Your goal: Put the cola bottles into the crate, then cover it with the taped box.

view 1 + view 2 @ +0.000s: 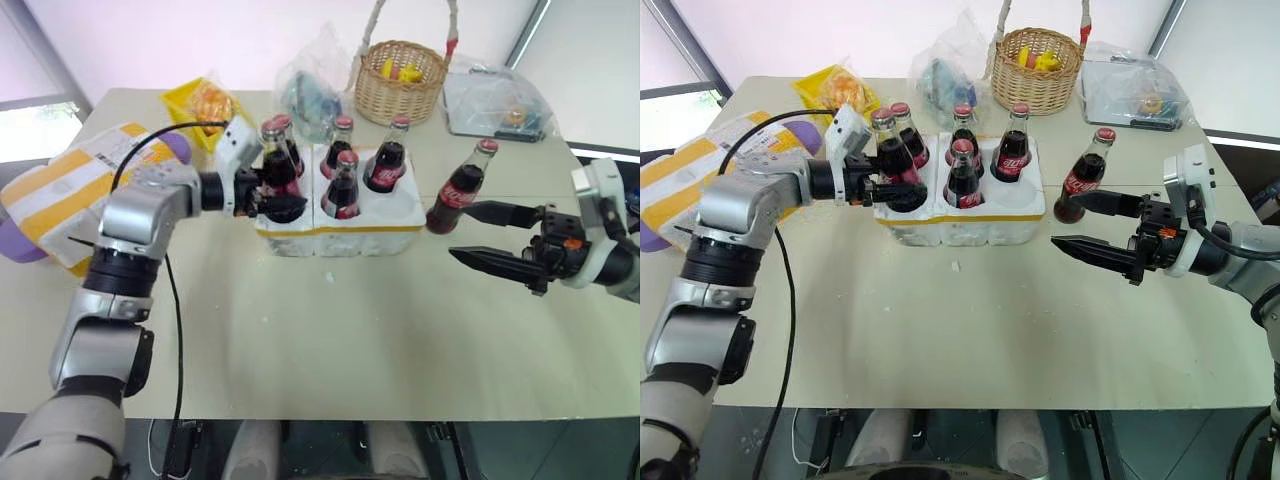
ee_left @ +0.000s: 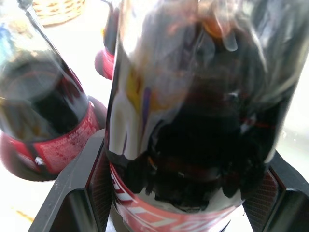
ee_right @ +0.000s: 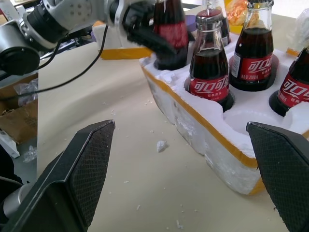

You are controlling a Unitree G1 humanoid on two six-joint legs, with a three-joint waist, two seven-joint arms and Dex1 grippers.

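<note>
Fingers of my left gripper (image 1: 883, 186) pinch one cola bottle (image 1: 892, 160) low on its body, at the front left hole of the crate (image 1: 960, 221); the bottle's base is at the hole's mouth, though I cannot tell if it is fully seated. Left forearm reaches level across the table (image 1: 940, 340), wrist turned inward toward the crate's left end. In the left wrist view the held bottle (image 2: 193, 121) sits between both pads, a second bottle (image 2: 43, 111) just beside it.

Left of that arm, at the table's edge: the taped box (image 1: 70, 190), lying tilted, yellow bands showing, well apart from the crate.

Crate stands mid-table, yellow band round its sides. Four other bottles stand upright in its holes; the front right hole (image 3: 246, 123) is bare. White foam crumbs (image 3: 161, 145) lie on the table in front of it.

Behind the crate: a yellow tray (image 1: 200, 100), clear plastic bags (image 1: 310, 85), a wicker basket (image 1: 400, 85) and a bagged item (image 1: 500, 105).

Right of the crate, one last bottle (image 1: 462, 188) stands upright on the table, apart from the foam.

Right gripper (image 1: 485, 238) hovers near that bottle, pointing left toward the crate, fingers spread wide with nothing between them; the upper finger's tip is close to the bottle's base, contact not clear.
</note>
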